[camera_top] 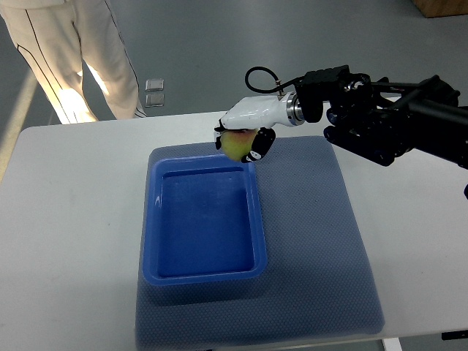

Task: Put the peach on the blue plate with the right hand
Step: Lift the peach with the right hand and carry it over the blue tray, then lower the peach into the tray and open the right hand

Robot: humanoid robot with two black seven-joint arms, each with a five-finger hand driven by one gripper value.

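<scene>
The peach (235, 142) is grasped in the right hand (245, 139), held just above the far rim of the blue plate (205, 274); its hollow lies nearer the robot.

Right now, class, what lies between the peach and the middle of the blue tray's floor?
In the top view, only the tray's far rim and bare blue floor; the right hand holds the peach over that rim.

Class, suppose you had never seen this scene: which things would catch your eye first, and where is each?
The bright blue plate, a deep rectangular tray, sits empty on a grey mat at the table's centre. Just above its far right corner, the right hand grips a yellow-green peach. A person's pale trousers stand beyond the table, top left.
</scene>
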